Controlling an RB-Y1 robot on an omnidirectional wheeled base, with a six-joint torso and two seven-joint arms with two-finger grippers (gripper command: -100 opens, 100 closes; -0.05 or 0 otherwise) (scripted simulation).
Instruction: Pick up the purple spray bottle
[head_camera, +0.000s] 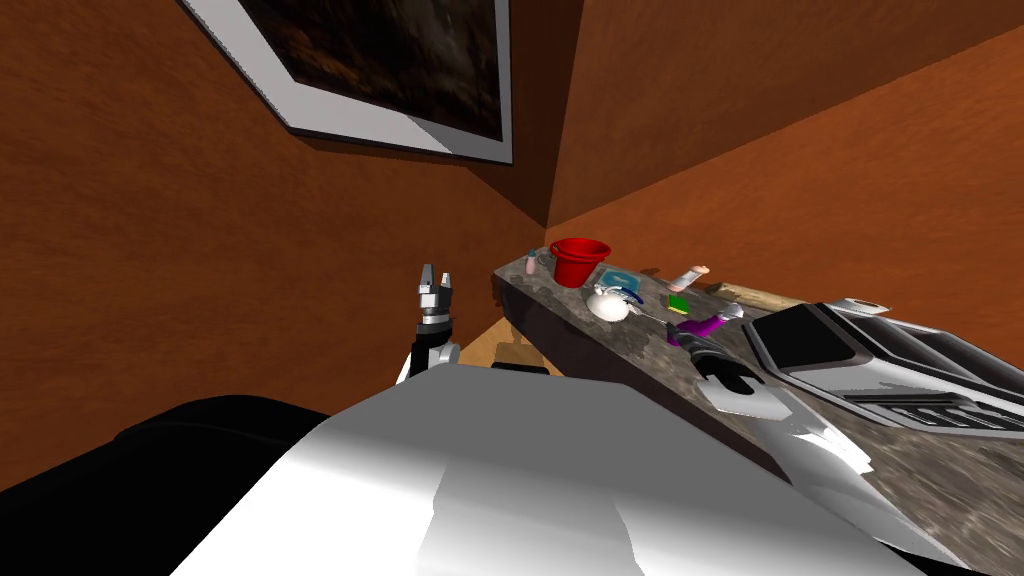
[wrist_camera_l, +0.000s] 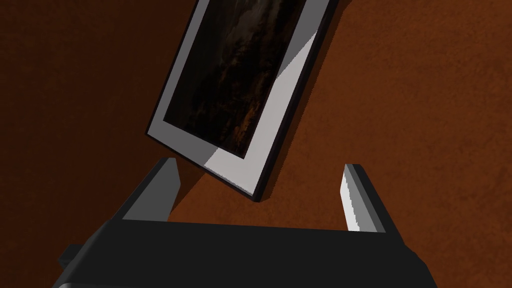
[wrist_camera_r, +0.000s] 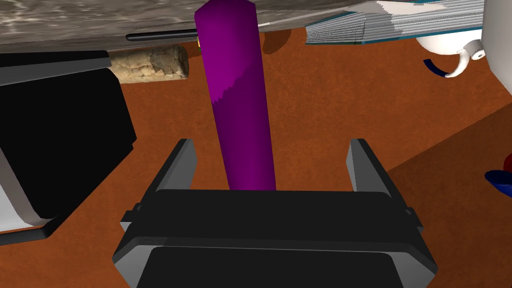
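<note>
Fingers (wrist_camera_r: 182, 167) of the right gripper (wrist_camera_r: 271, 145) stand spread, with the purple bottle (wrist_camera_r: 232, 75) between them, touching neither. The purple bottle sits on the grey counter (head_camera: 590, 345), between a white pot (head_camera: 608, 305) and a black-and-white appliance (head_camera: 810, 340). A red bucket (head_camera: 578, 260) stands farther along. The left gripper (wrist_camera_l: 261, 164) hangs off the counter's end, likewise spread.
</note>
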